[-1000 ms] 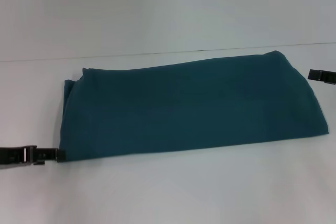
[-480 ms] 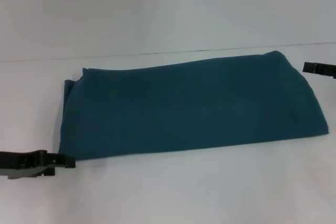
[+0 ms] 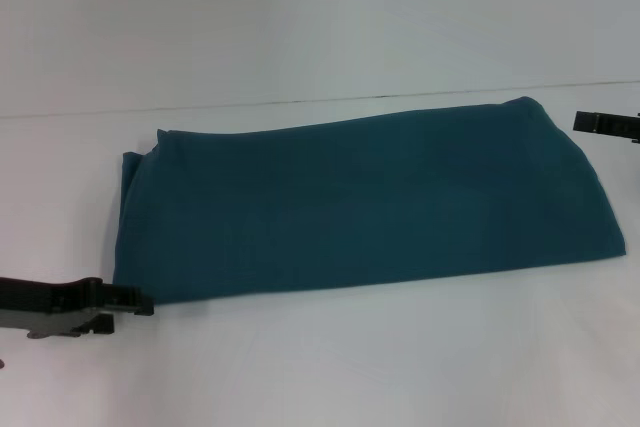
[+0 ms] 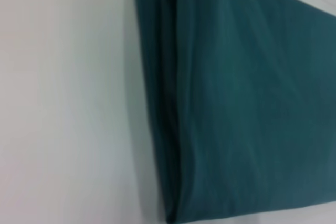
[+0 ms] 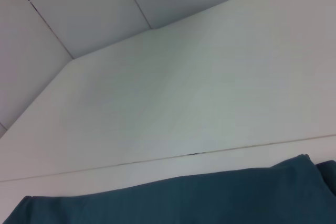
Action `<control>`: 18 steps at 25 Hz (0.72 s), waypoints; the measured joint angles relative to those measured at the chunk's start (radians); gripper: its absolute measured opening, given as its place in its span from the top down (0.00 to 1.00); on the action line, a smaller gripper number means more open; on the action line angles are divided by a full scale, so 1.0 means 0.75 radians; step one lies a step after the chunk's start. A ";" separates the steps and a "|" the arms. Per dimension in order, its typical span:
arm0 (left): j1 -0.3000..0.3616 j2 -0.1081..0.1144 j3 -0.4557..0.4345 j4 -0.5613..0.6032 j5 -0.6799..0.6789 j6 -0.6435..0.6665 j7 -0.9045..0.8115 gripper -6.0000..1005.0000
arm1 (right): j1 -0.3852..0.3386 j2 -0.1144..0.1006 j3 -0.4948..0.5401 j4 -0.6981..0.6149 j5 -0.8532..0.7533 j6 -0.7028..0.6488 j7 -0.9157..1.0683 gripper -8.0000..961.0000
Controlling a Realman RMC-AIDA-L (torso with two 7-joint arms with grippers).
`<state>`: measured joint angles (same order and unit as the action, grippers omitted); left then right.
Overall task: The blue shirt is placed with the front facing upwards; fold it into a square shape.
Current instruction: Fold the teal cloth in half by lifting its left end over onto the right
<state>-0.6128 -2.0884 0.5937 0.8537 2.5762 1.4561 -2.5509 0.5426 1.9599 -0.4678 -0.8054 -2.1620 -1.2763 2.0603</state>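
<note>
Blue shirt [image 3: 360, 202] lies flat on the white worktop [image 3: 330, 367], folded to a long band running left to right, plain teal side up. No lettering showing. Band is slightly skewed: right end sits farther back than left end. Right end rounded; left end shows stacked fold edges, also seen in the left wrist view [image 4: 236, 103] as several layers along one side.

Left gripper [image 3: 140, 304] low at the near-left corner of the shirt, tip just touching or just beside the cloth edge; cannot tell which. Two dark fingers [image 3: 100, 325] appear one above the other with a small gap, nothing between them. The gripper is open.

Right gripper [image 3: 585, 121] at the far-right end of the shirt, only its dark tip in view at the frame edge, just beside the cloth. State of its fingers: cannot tell.

Right wrist view shows the shirt's [image 5: 184, 200] far edge on the worktop, wall behind.
</note>
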 joint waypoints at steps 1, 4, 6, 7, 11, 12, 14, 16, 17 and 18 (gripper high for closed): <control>-0.003 0.000 0.000 -0.003 0.005 -0.006 -0.005 0.31 | 0.000 0.000 0.000 0.000 0.000 0.000 0.000 0.24; -0.012 0.002 0.000 -0.008 0.015 -0.024 -0.019 0.31 | 0.001 0.000 0.000 0.000 -0.001 0.000 0.000 0.24; -0.018 0.004 0.000 -0.015 0.017 -0.035 -0.026 0.31 | 0.000 0.000 0.000 0.000 -0.001 0.000 0.000 0.24; -0.023 0.005 0.000 -0.021 0.018 -0.041 -0.031 0.31 | 0.001 0.000 0.000 0.000 -0.001 0.000 -0.001 0.24; -0.037 0.011 0.000 -0.047 0.023 -0.053 -0.037 0.31 | 0.000 0.000 0.000 0.000 -0.001 0.000 -0.001 0.24; -0.040 0.012 0.000 -0.052 0.027 -0.055 -0.041 0.31 | 0.000 0.000 0.000 0.000 0.000 0.000 -0.001 0.24; -0.044 0.013 0.000 -0.055 0.037 -0.057 -0.047 0.31 | 0.000 0.000 0.000 0.000 0.000 0.000 -0.001 0.24; -0.047 0.014 0.000 -0.055 0.050 -0.059 -0.052 0.31 | 0.000 0.000 0.000 0.000 0.000 0.000 -0.001 0.24; -0.048 0.014 0.000 -0.055 0.054 -0.059 -0.053 0.31 | 0.000 -0.001 0.000 0.000 0.001 0.001 -0.001 0.24; -0.049 0.014 0.000 -0.056 0.055 -0.060 -0.054 0.31 | 0.000 -0.001 0.000 0.000 0.001 0.001 -0.001 0.24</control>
<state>-0.6495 -2.0780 0.5936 0.8115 2.6177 1.4115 -2.5914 0.5427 1.9592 -0.4679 -0.8054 -2.1613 -1.2756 2.0599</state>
